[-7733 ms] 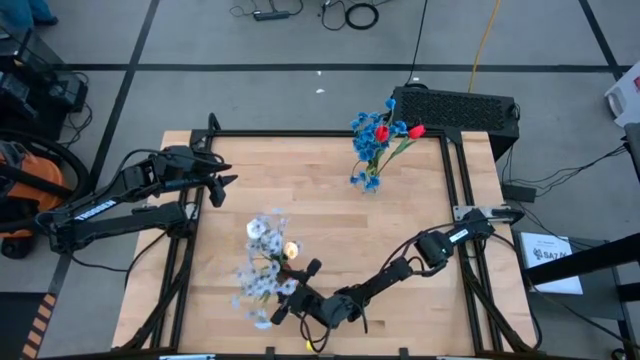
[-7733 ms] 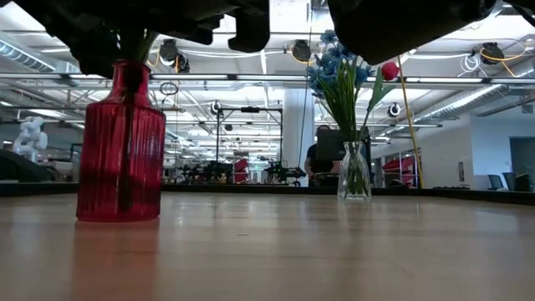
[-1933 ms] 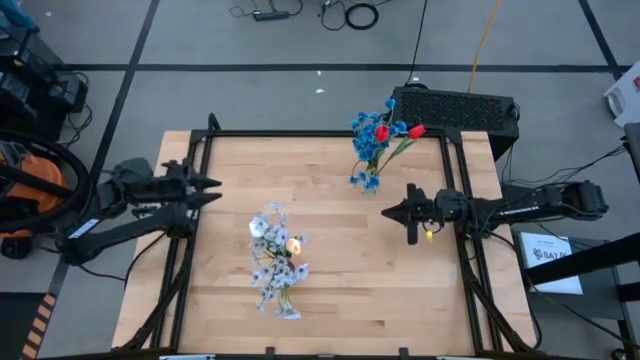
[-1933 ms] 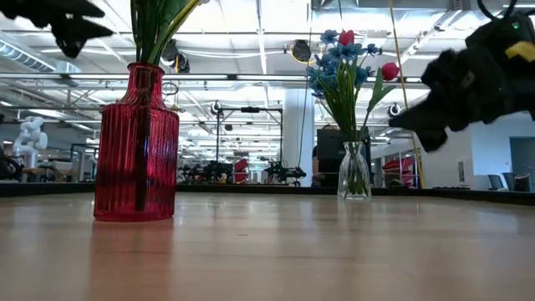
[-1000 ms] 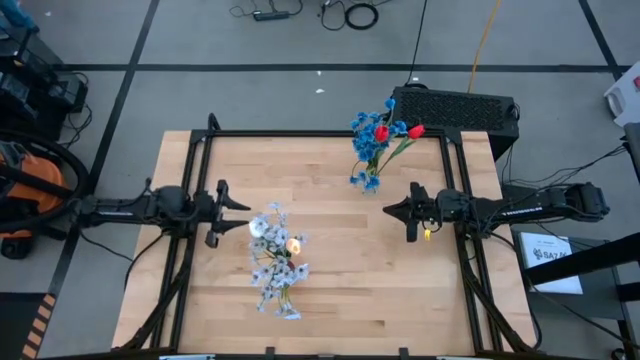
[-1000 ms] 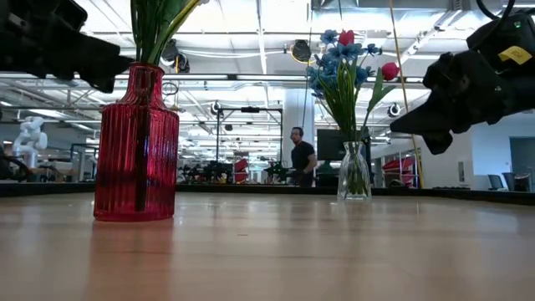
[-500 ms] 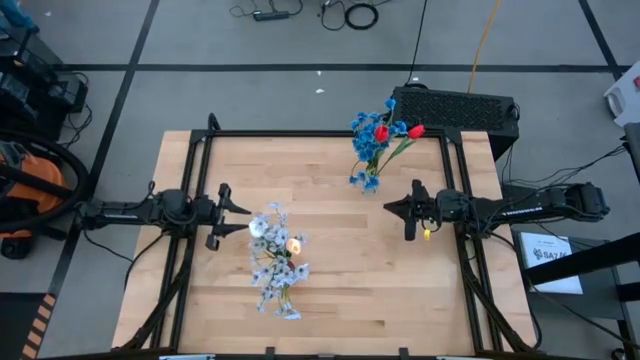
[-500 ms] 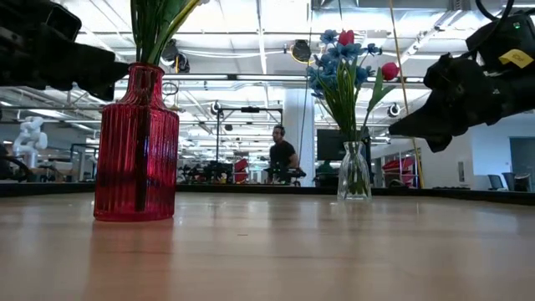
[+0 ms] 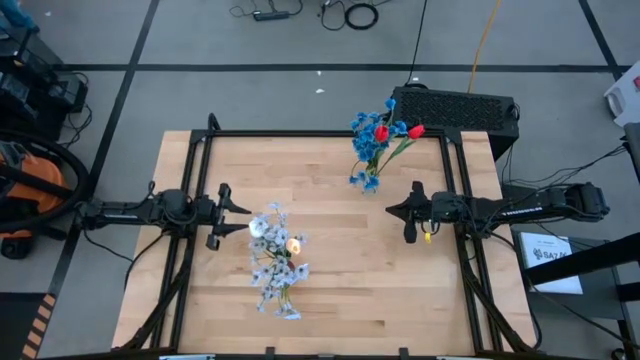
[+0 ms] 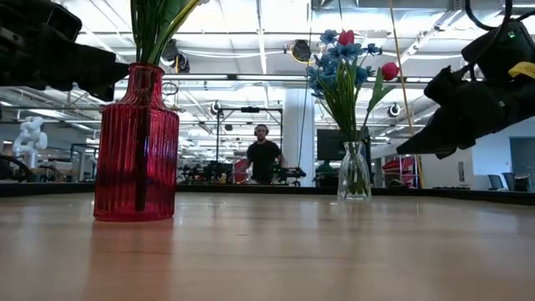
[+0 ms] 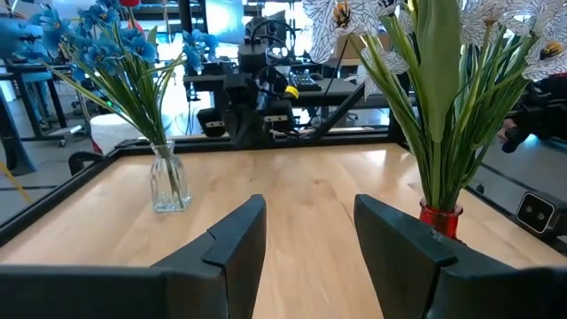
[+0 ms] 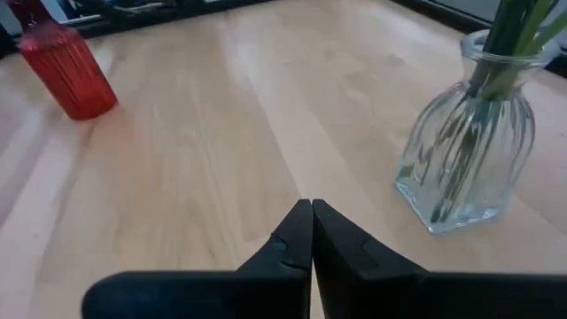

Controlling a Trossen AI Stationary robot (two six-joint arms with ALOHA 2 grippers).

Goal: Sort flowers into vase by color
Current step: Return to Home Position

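Two vases (image 10: 136, 142) hold flowers (image 9: 372, 140) (left end effector (image 11: 307, 206) spread, right end effector (image 12: 312, 209) pinched).

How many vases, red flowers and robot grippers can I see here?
Vases: 2, the red vase and the clear vase
Red flowers: 2
Grippers: 2, the left gripper and the right gripper
Total: 6
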